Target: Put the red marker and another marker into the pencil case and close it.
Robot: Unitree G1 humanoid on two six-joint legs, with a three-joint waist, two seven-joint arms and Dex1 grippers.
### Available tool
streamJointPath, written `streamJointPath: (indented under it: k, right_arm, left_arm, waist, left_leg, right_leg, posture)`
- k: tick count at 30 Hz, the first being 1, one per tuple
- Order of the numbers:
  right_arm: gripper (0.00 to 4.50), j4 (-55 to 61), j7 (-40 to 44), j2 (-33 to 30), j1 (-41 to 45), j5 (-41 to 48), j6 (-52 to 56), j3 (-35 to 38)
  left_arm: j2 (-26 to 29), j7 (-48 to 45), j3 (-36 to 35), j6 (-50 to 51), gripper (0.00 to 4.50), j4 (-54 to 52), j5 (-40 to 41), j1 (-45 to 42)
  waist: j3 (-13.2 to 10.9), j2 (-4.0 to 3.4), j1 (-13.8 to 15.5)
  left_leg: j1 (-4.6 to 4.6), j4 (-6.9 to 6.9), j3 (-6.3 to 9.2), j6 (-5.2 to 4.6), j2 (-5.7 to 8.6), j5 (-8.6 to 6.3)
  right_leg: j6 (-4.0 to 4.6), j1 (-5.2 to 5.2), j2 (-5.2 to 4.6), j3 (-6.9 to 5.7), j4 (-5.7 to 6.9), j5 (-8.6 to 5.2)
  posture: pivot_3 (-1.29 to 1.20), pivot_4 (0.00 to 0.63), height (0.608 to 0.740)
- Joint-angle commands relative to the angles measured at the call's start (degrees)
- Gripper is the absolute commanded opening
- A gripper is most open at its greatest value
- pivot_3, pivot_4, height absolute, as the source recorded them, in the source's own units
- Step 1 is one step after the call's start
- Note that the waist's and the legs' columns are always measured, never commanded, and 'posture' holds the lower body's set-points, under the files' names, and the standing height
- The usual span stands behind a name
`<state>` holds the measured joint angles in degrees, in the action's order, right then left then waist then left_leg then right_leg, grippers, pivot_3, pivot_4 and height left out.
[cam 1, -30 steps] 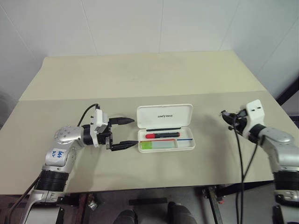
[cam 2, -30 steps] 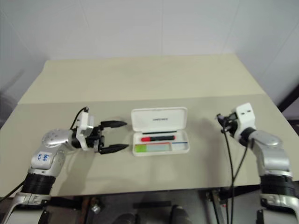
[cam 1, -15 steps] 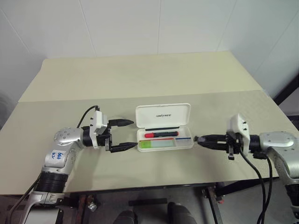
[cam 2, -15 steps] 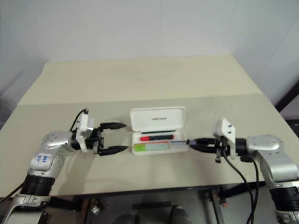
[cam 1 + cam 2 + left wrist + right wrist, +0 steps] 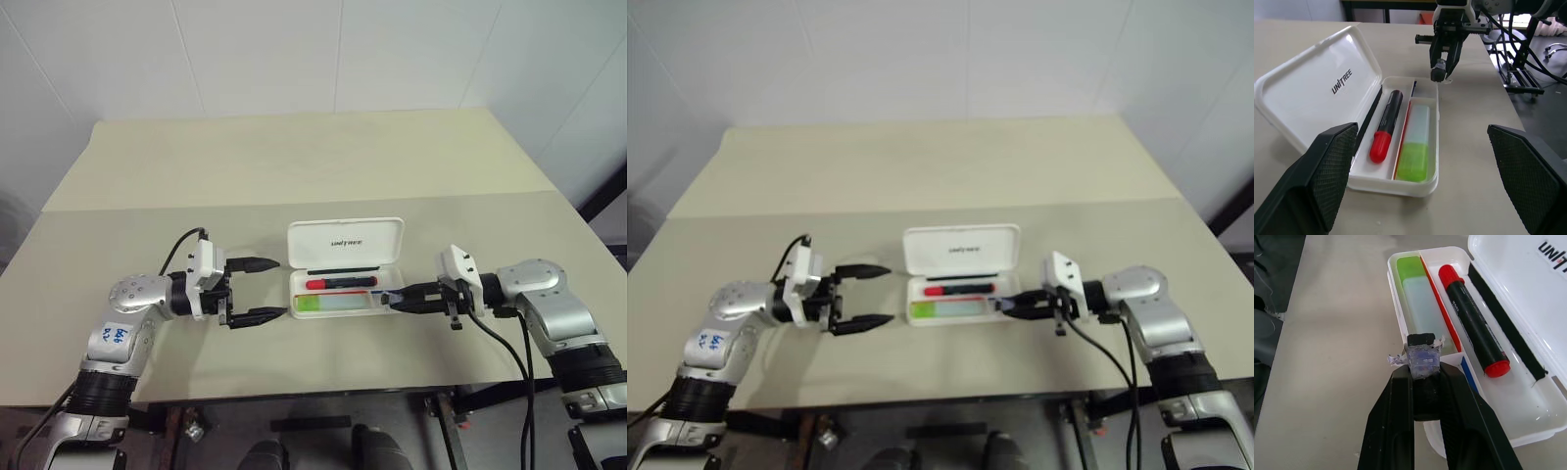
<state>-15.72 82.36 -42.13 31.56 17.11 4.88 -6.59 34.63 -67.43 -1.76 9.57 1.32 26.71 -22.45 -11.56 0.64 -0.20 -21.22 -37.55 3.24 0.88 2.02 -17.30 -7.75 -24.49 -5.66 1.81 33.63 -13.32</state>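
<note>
i see the pencil case (image 5: 346,266) open mid-frame, red marker (image 5: 340,283) and green highlighter (image 5: 331,304) inside; left gripper (image 5: 253,291) spread wide, right gripper (image 5: 1422,363) pinching a small eraser (image 5: 1421,357)

One pencil case (image 5: 345,264) is lying open on one table (image 5: 294,166). It is holding two markers: one red marker (image 5: 341,282), one green highlighter (image 5: 331,304).

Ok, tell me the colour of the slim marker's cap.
Red cap on a black barrel, clearest in the left wrist view.
</note>
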Motion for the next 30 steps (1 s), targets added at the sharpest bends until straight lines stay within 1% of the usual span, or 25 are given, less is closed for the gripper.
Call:
streamJointPath:
  k: [1,9,20,22,26,28,30]
  right_arm:
    - [0.35,-2.22,1.67,0.71,2.39,-0.65,-2.46,-0.25]
    - [0.35,-9.62,3.67,2.19,6.55,-3.06,-7.02,-0.72]
    - [0.35,-14.87,5.35,4.02,8.81,-4.76,-10.45,-1.64]
    - [1.13,-15.35,5.68,4.16,8.95,-4.75,-10.54,-1.57]
    - [2.39,-15.79,5.27,4.91,9.64,-4.21,-11.77,-0.83]
    - [3.17,-15.21,5.11,5.0,9.76,-3.92,-11.83,-0.52]
    - [3.86,-13.71,5.42,4.64,9.63,-3.14,-10.74,-0.13]
  left_arm:
    - [0.69,0.65,-1.79,0.16,4.5,-2.89,1.08,0.47]
    - [0.82,1.58,-2.27,0.39,4.5,-3.75,1.17,1.14]
    - [1.26,2.16,-2.81,0.53,4.5,-4.45,1.38,1.56]
    - [1.39,2.16,-3.05,0.59,4.5,-4.52,1.34,1.62]
    - [1.36,2.22,-3.31,0.7,4.5,-4.6,1.16,1.68]
    - [1.3,2.27,-3.29,0.7,4.5,-4.55,1.13,1.61]
    - [1.21,2.29,-3.23,0.69,4.5,-4.41,1.1,1.49]
  waist:
    - [0.0,0.0,-0.01]
    - [0.0,0.0,-0.12]
    - [0.0,0.0,-0.11]
    - [0.0,0.0,-0.12]
    - [0.0,0.0,-0.18]
    - [0.0,0.0,-0.22]
    - [0.0,0.0,-0.2]
  left_leg:
    - [0.0,0.0,-0.01,0.0,0.0,0.0]
    - [0.02,0.0,-0.03,0.01,-0.01,-0.01]
    - [0.01,0.02,-0.06,0.02,-0.01,-0.01]
    - [0.01,0.03,-0.06,0.02,-0.02,-0.01]
    - [0.02,0.02,-0.07,0.03,-0.02,-0.01]
    - [0.03,0.02,-0.08,0.03,-0.02,-0.01]
    - [0.03,0.02,-0.08,0.03,-0.02,-0.01]
  right_leg:
    - [0.0,0.0,0.0,0.0,0.0,0.0]
    - [0.0,-0.01,0.0,0.0,0.01,0.0]
    - [0.0,-0.03,0.0,0.01,0.01,0.0]
    - [0.0,-0.03,0.0,0.01,0.0,0.0]
    - [0.0,-0.03,0.0,0.01,0.01,0.0]
    - [0.0,-0.03,0.0,0.01,0.02,0.0]
    - [0.0,-0.03,0.0,0.01,0.02,0.0]
  posture:
    - [0.0,0.15,0.74]
    - [0.0,0.15,0.74]
    - [0.0,0.15,0.74]
    - [0.0,0.15,0.74]
    - [0.0,0.15,0.74]
    - [0.0,0.15,0.74]
    - [0.0,0.15,0.74]
